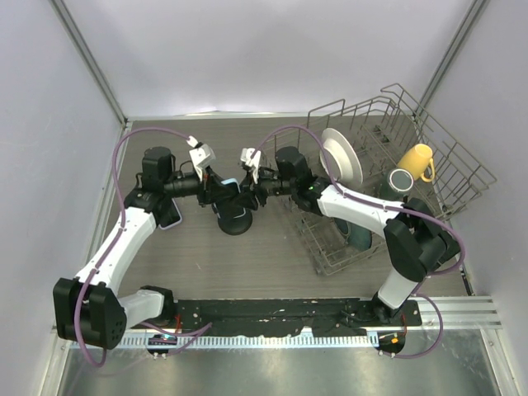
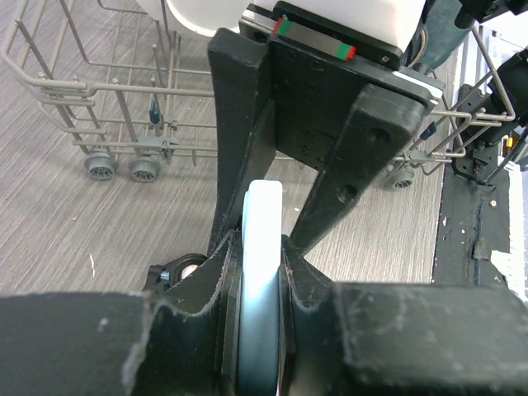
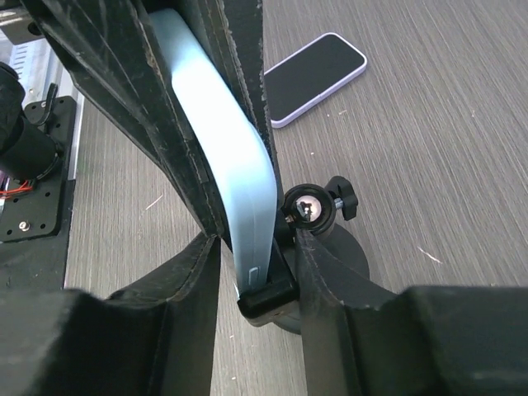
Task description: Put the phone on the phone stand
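Note:
The phone (image 3: 235,165), in a pale blue case, stands on edge with its lower end in the black clamp (image 3: 268,301) of the phone stand. The stand's ball head (image 3: 310,208) and round base (image 3: 346,256) show beside it, and the base also shows in the top view (image 1: 233,223). My left gripper (image 2: 262,247) is shut on the phone's edge (image 2: 262,289). My right gripper (image 3: 256,239) is open and straddles the phone's lower end and the clamp. A gap shows beside its left finger. In the top view both grippers (image 1: 221,188) (image 1: 250,191) meet over the stand.
A second phone (image 3: 315,78) with a lavender rim lies flat on the table past the stand, near the left arm (image 1: 171,216). A wire dish rack (image 1: 396,148) at the right holds a white plate (image 1: 341,157), a yellow mug (image 1: 417,161) and a dark cup (image 1: 400,180).

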`<move>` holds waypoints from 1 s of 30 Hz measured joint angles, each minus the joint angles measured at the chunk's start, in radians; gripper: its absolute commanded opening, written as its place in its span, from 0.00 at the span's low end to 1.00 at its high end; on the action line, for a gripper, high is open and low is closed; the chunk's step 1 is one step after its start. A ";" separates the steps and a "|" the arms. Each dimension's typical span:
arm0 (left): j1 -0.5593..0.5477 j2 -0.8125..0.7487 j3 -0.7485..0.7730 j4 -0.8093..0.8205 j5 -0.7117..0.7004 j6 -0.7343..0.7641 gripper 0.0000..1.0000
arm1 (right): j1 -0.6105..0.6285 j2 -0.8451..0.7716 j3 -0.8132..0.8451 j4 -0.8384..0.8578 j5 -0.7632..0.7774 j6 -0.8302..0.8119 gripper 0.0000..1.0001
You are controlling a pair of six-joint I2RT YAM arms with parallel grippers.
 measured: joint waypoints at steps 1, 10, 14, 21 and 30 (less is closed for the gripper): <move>0.000 0.003 0.001 0.004 0.005 -0.004 0.05 | -0.004 0.002 -0.002 0.004 -0.006 0.000 0.22; -0.001 0.004 -0.005 0.057 -0.026 -0.097 0.22 | -0.029 0.010 -0.021 0.064 -0.067 0.007 0.00; -0.009 -0.002 -0.006 0.078 -0.100 -0.173 0.48 | -0.037 0.018 -0.021 0.088 -0.070 0.032 0.00; -0.019 -0.095 -0.046 0.115 -0.354 -0.337 0.62 | -0.033 0.046 -0.021 0.169 -0.028 0.102 0.00; -0.017 -0.394 -0.164 0.087 -0.702 -0.483 0.76 | -0.045 0.057 -0.020 0.195 -0.027 0.154 0.01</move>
